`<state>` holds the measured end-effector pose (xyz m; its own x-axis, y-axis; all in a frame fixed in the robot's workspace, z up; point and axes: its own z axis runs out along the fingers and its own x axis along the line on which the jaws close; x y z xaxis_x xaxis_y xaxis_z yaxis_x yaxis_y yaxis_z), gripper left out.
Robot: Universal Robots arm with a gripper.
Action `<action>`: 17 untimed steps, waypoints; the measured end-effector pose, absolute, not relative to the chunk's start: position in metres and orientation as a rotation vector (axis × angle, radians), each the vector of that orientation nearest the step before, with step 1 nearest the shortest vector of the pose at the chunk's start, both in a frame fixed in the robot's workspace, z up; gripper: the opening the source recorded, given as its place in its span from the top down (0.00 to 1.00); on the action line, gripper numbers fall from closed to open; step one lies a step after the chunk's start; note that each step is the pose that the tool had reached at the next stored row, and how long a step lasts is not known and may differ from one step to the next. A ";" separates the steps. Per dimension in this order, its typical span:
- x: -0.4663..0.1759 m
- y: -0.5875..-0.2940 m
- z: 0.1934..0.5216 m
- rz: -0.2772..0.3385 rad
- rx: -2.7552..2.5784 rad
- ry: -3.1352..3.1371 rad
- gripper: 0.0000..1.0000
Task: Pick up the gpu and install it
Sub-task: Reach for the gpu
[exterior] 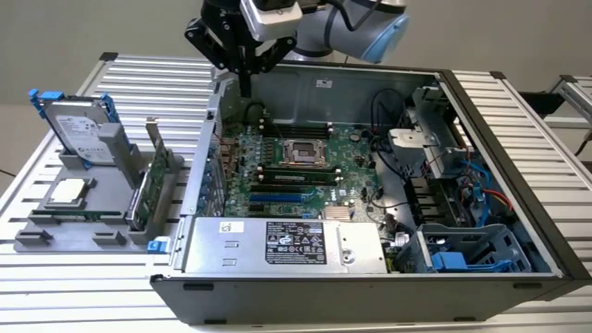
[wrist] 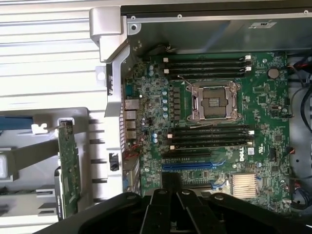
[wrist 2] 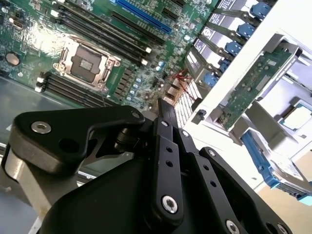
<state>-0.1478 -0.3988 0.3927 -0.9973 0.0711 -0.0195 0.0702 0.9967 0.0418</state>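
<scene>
The gpu is a thin green card with a silver bracket. It stands on edge in the grey holder just outside the case wall, at the exterior view's left. It also appears as a green strip in the first wrist view and in the second wrist view. My gripper hangs above the back left corner of the open computer case, well apart from the gpu. Its black fingers are pressed together with nothing between them, pointing down over the motherboard.
In the holder stand a silver hard drive with blue rails, a processor chip and a narrow memory stick. Inside the case are the empty processor socket, a blue expansion slot, the power supply and cables.
</scene>
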 end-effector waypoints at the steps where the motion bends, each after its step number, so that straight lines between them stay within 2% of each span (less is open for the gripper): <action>1: -0.149 -0.399 0.393 0.064 0.110 3.118 1.00; 17: -0.170 -0.399 0.393 0.064 0.110 3.118 1.00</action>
